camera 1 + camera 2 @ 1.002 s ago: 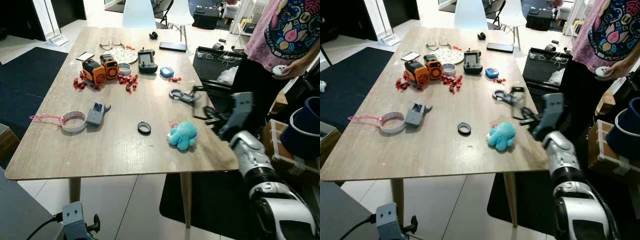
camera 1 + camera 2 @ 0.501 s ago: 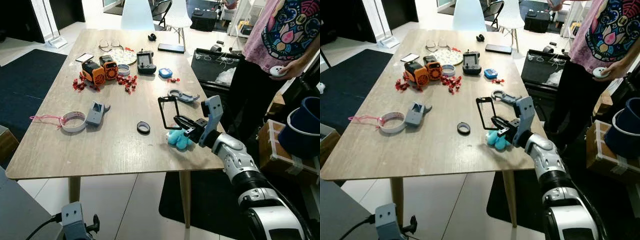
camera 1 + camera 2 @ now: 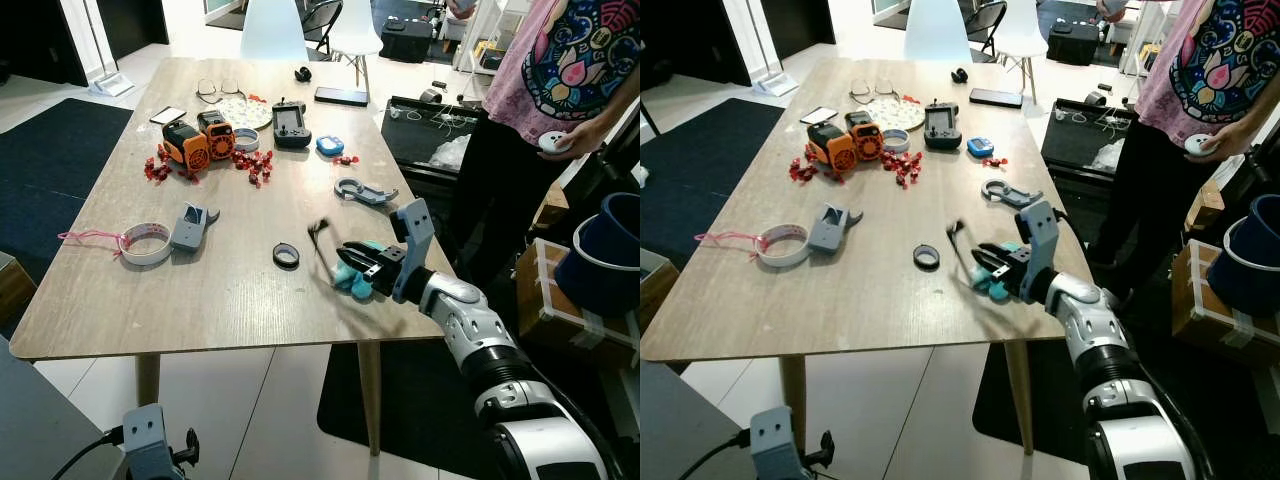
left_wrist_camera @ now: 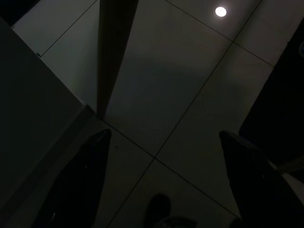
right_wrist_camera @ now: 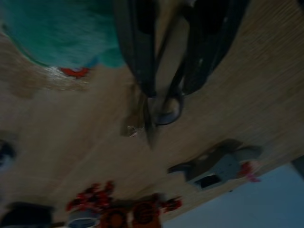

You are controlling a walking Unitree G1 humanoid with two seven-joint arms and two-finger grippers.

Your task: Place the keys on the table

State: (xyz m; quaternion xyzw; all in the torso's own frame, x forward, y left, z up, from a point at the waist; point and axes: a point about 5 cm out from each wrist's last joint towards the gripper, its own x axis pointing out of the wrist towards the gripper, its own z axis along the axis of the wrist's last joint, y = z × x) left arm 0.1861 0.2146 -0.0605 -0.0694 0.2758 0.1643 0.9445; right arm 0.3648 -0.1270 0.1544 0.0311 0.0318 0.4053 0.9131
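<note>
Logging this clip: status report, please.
Right hand open, letting keys go, low over table. Left hand idle, fingers apart. Teal plush right beside drop spot.

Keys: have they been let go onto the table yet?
No, the keys are still falling, blurred, from the opened right claw, above the table beside the teal plush toy.

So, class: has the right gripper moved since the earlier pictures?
Yes. The right gripper has swung in from beside the table edge to over the tabletop, beside the teal plush toy.
</note>
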